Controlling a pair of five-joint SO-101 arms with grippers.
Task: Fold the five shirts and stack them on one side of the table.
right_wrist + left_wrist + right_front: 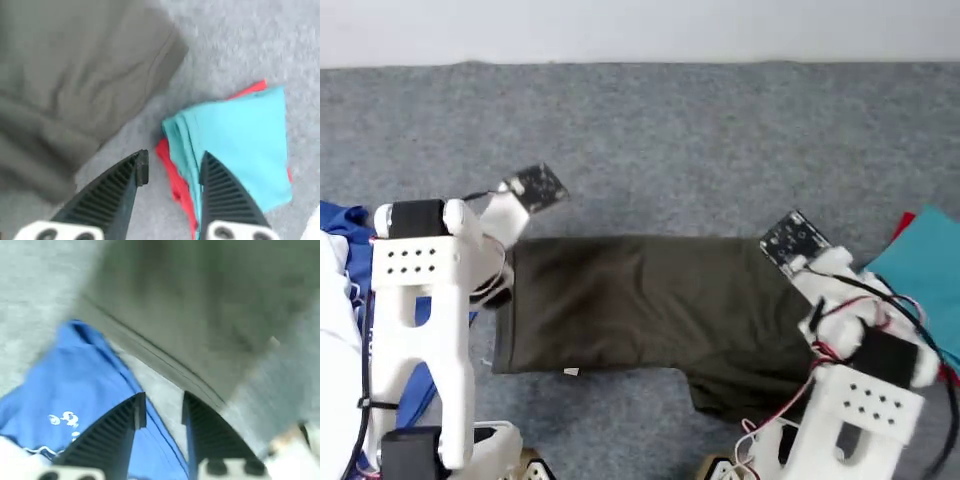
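Note:
A dark olive shirt (650,305) lies partly folded across the middle of the grey table. At its left end stands my left gripper (160,410), open and empty, over the shirt's hem (165,360) and a blue shirt (65,390). The blue shirt (345,240) and a white one (335,330) lie at the table's left edge. My right gripper (172,167) is open and empty at the olive shirt's right end (75,100), above a folded teal shirt (240,145) on a red one (172,175). That stack (925,260) sits at the right edge.
The grey felt surface (650,140) stretches free behind the olive shirt to the white wall. Both arm bases (430,330) stand at the near edge, with loose wires (840,320) on the right arm.

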